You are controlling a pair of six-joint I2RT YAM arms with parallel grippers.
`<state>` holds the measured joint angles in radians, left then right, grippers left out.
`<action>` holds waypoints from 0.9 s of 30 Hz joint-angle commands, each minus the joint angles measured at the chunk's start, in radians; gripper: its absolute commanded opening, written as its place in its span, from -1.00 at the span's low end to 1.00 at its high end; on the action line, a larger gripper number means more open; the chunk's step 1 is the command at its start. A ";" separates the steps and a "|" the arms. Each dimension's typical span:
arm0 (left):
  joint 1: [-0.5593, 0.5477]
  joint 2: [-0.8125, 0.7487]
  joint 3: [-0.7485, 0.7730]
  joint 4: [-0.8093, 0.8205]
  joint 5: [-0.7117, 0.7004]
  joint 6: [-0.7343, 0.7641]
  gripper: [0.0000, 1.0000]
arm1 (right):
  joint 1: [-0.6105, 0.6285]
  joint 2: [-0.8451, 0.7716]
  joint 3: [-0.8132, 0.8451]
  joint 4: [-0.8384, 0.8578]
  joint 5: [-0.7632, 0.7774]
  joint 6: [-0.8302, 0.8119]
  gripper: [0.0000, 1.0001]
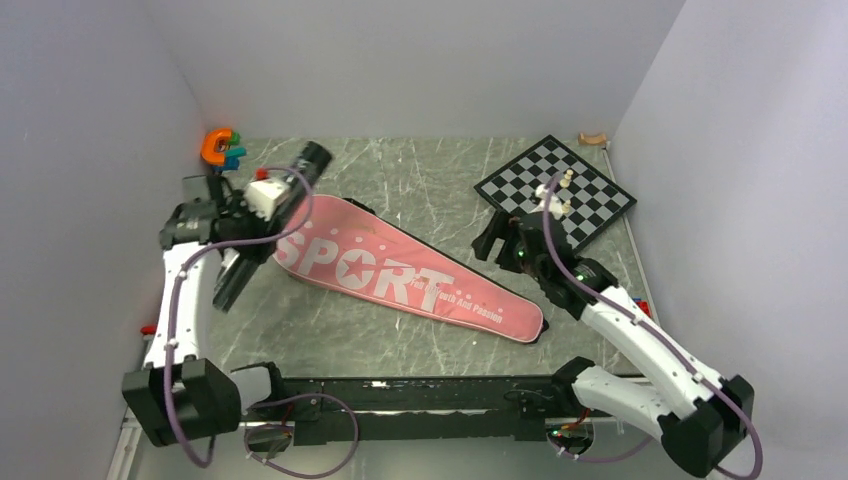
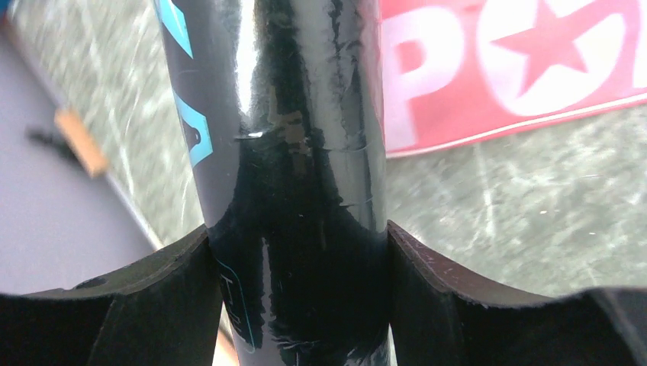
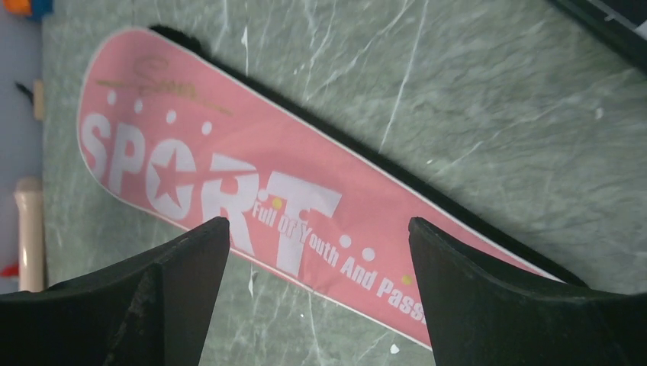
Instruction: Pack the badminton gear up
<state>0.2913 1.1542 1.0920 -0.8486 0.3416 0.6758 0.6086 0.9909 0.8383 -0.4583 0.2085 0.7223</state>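
Note:
The pink "SPORT" racket bag [image 1: 400, 275] lies flat and diagonal mid-table; it also shows in the left wrist view [image 2: 496, 69] and the right wrist view [image 3: 252, 175]. My left gripper [image 1: 258, 213] is shut on the long dark tube [image 1: 234, 280], held slanted above the bag's wide left end. In the left wrist view the tube [image 2: 297, 137] fills the gap between my fingers [image 2: 137, 313]. My right gripper [image 1: 497, 243] is open and empty above the bag's narrow part, its jaws wide apart [image 3: 317, 297]. No rackets or shuttlecocks are in view.
A black-and-white chessboard [image 1: 590, 205] with pale pieces [image 1: 562, 192] lies at the back right, close behind my right gripper. An orange C-shaped toy [image 1: 214, 146] sits in the back left corner. Grey walls close in on three sides.

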 commanded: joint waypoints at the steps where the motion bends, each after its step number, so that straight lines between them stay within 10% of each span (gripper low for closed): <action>1: -0.249 0.080 0.068 0.019 -0.077 0.000 -0.39 | -0.051 -0.103 0.029 -0.040 0.015 -0.014 0.80; 12: -0.763 0.434 0.320 -0.009 -0.332 0.320 -0.33 | -0.116 -0.267 0.039 -0.143 0.140 0.051 0.79; 27: -0.936 0.622 0.285 0.436 -0.138 0.794 -0.19 | -0.196 -0.247 0.027 -0.151 0.155 0.022 0.79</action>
<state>-0.6250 1.7008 1.3312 -0.5430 0.1143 1.3388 0.4381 0.7261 0.8421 -0.6094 0.3500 0.7654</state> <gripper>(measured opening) 0.688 0.897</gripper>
